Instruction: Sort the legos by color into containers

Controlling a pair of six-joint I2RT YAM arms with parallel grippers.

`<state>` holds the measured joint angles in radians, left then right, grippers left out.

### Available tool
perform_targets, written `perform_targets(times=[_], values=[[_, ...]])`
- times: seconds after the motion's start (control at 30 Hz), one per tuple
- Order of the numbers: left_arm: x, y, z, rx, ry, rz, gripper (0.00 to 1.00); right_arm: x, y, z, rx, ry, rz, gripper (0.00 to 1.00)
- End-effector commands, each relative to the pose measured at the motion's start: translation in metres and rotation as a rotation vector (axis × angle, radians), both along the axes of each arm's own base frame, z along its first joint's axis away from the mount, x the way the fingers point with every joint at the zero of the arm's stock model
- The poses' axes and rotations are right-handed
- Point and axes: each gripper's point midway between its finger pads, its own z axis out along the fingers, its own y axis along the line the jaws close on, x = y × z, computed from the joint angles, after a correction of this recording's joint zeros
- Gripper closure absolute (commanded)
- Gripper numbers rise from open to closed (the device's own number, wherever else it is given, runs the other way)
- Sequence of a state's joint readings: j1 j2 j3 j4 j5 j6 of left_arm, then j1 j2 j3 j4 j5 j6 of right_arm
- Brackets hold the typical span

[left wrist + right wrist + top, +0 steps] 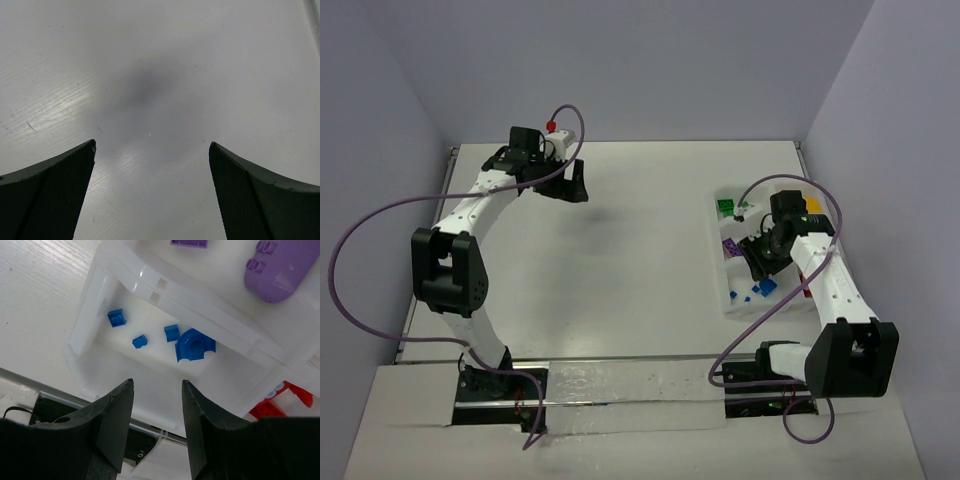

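Observation:
The white divided tray (731,309) stands at the right of the table. It holds green (725,207), purple (730,247) and blue (761,290) legos in separate compartments. My right gripper (758,262) hangs over the tray, open and empty. In the right wrist view my right gripper (157,382) is above the near wall of a compartment with several blue legos (195,346). Purple legos (277,267) lie in the compartment beyond the tray wall (200,305), and a red lego (280,402) shows at the right. My left gripper (570,186) is open and empty over bare table left of centre.
The table's near edge and a metal rail with the arm bases run along the front (630,385). Grey walls close the table at the back and both sides. A purple cable (380,220) loops left of the left arm.

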<state>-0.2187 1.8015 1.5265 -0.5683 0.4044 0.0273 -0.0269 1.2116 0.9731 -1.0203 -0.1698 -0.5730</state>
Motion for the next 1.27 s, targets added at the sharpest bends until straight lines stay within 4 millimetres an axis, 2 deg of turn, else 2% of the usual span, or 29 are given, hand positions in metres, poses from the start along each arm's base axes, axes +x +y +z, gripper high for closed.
perform_targets(times=[0.0,0.07,0.1,0.17,0.2,0.23,0.3,0.33,0.37,0.4,0.43,0.47,0.6,0.77,0.83,1.0,1.23], values=[[-0.006,0.001,0.024,-0.041,-0.035,-0.021,0.01,0.024,0.008,0.032,0.052,-0.090,-0.022,0.44],[-0.007,0.003,0.028,-0.061,-0.036,-0.022,0.01,0.042,0.016,0.051,0.091,-0.133,-0.047,0.36],[-0.006,0.005,0.029,-0.062,-0.038,-0.013,0.01,0.054,0.023,0.062,0.119,-0.158,-0.056,0.28],[-0.005,0.013,0.035,-0.075,-0.039,0.008,0.01,0.081,0.047,0.086,0.174,-0.226,-0.042,0.12],[-0.004,0.018,0.037,-0.086,-0.039,0.019,0.01,0.088,0.057,0.092,0.194,-0.237,-0.036,0.03],[-0.002,0.024,0.041,-0.099,-0.044,0.027,0.01,0.096,0.068,0.100,0.212,-0.254,-0.026,0.00],[0.004,0.052,0.050,-0.139,-0.040,0.101,0.01,0.126,0.100,0.130,0.256,-0.355,0.021,0.00],[0.004,0.058,0.052,-0.155,-0.034,0.119,0.01,0.134,0.112,0.133,0.262,-0.375,0.031,0.00],[0.005,0.068,0.053,-0.154,-0.033,0.142,0.01,0.139,0.114,0.142,0.262,-0.400,0.020,0.00],[0.005,0.081,0.056,-0.151,-0.036,0.170,0.01,0.151,0.130,0.149,0.275,-0.424,0.035,0.00],[0.005,0.085,0.058,-0.142,-0.047,0.176,0.01,0.157,0.139,0.146,0.282,-0.420,0.044,0.00],[0.005,0.102,0.061,-0.127,-0.061,0.216,0.01,0.172,0.152,0.158,0.317,-0.457,0.025,0.00],[-0.001,0.117,0.071,-0.077,-0.112,0.270,0.01,0.198,0.179,0.157,0.365,-0.489,0.011,0.00],[-0.015,0.135,0.078,-0.002,-0.150,0.351,0.01,0.205,0.216,0.142,0.403,-0.465,0.039,0.00],[-0.019,0.138,0.073,0.013,-0.153,0.367,0.01,0.205,0.227,0.137,0.403,-0.468,0.051,0.00],[-0.029,0.143,0.065,0.032,-0.143,0.396,0.01,0.202,0.241,0.129,0.402,-0.464,0.062,0.00],[-0.035,0.144,0.068,0.034,-0.169,0.408,0.01,0.193,0.244,0.130,0.411,-0.458,0.072,0.00]])
